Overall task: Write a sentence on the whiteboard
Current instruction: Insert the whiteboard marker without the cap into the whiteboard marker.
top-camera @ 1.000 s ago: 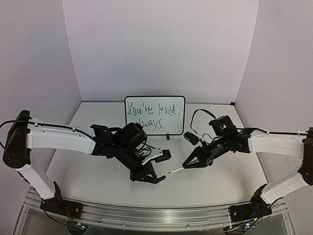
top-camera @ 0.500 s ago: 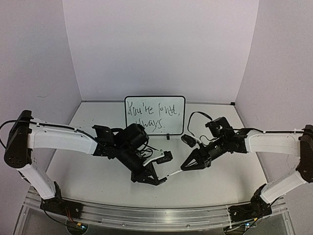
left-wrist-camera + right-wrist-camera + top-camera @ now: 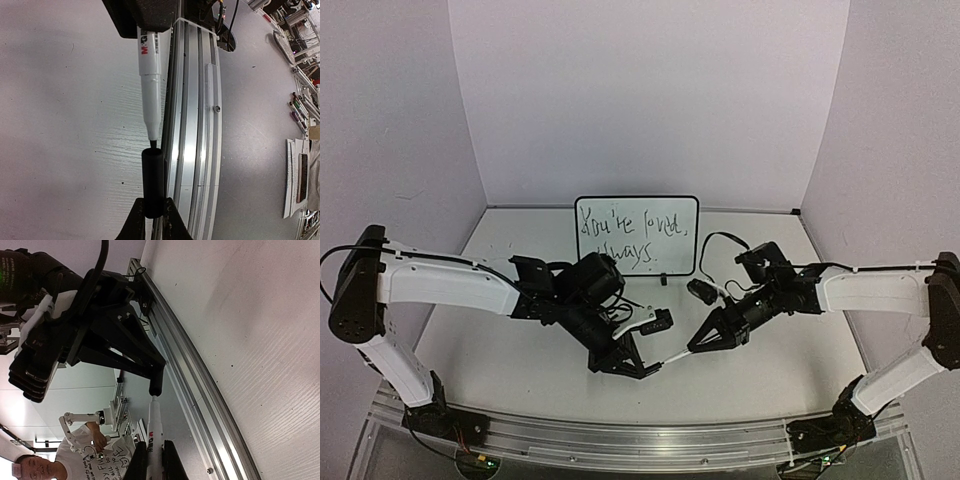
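Observation:
The whiteboard (image 3: 636,235) stands upright at the back middle of the table, and the sentence (image 3: 625,238) is on it in two lines of dark script. My left gripper (image 3: 646,368) (image 3: 153,209) is shut on a black marker cap (image 3: 153,175) (image 3: 156,385), held low over the table in front of the board. My right gripper (image 3: 697,345) (image 3: 154,449) is shut on a white marker (image 3: 153,430) (image 3: 149,75) (image 3: 677,353). The marker's dark tip (image 3: 153,143) sits right at the cap's open mouth, in line with it.
An aluminium rail (image 3: 620,435) (image 3: 195,125) runs along the table's near edge, just below the two grippers. A small black foot (image 3: 663,281) lies in front of the board. White walls close in the back and both sides.
My right arm has moved left and slightly down, bringing the marker's tip up to the cap. The left gripper has hardly moved.

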Robot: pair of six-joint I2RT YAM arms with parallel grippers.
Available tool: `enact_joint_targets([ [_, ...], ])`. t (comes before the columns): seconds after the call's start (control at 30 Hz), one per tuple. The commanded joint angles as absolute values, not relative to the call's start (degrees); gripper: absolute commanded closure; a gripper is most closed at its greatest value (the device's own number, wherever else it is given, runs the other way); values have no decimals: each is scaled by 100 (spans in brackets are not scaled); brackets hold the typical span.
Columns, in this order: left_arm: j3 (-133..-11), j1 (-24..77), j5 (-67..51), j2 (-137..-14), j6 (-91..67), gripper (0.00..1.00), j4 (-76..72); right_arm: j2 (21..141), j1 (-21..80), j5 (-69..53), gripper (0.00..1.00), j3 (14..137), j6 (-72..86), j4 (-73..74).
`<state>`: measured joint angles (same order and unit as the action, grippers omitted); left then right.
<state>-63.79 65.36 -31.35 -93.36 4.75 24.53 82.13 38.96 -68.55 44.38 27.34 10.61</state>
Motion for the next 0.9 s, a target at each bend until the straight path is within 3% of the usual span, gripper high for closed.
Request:
enact_joint_targets([
  [0.0,-6697,6563,-3204,-9400,605,100,2455,8251,3954,-6988,100,4632,2628,1002],
  [0.87,-6610,6562,-3245,-9299,592,100,2391,8366,4026,-6882,100,4711,2546,993],
])
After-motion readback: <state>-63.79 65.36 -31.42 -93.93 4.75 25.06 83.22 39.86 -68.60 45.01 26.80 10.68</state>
